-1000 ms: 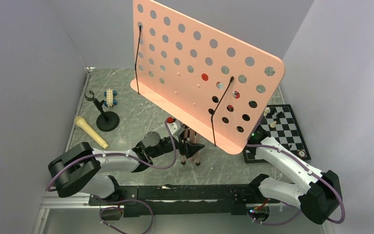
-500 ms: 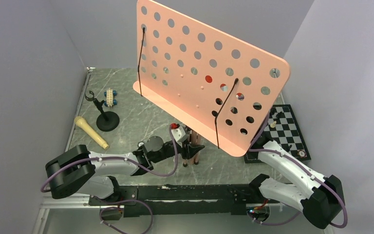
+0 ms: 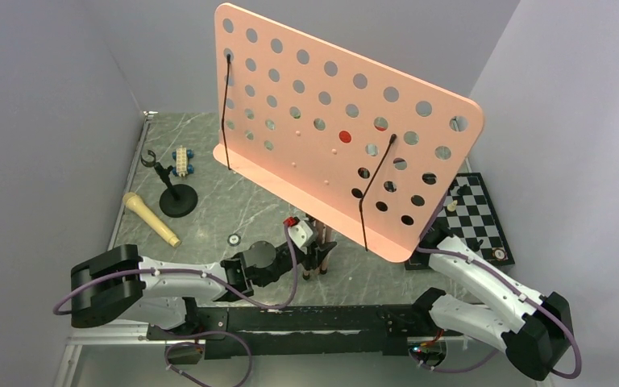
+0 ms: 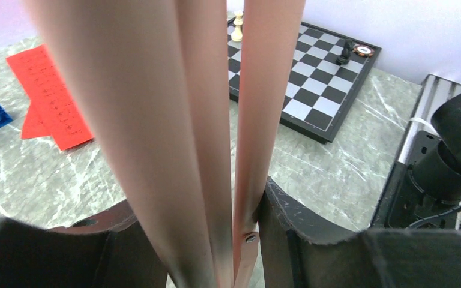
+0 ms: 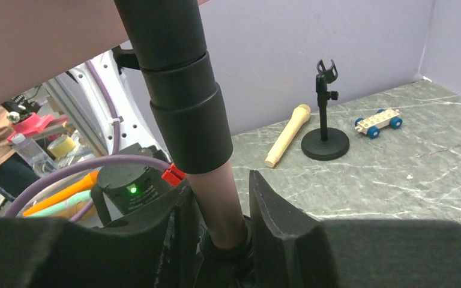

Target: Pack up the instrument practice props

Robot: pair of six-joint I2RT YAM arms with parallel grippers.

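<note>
- Pink music stand (image 3: 306, 173), one, leaning tall over mid-table: my left gripper (image 4: 195, 228) pinches its folded legs (image 4: 156, 120), and my right gripper (image 5: 216, 216) brackets the pole (image 5: 213, 192), though I cannot tell if it clamps; top-heavy, the stand could swing and slip free
- Chessboard (image 3: 475, 214), one, just beside the desk's right end: a swing might scatter pieces
- Red toy-brick plates, two I think
- Microphone (image 3: 151, 218), one
- Mic stand (image 3: 177, 197), one
- Toy car (image 3: 182, 160), one
</note>
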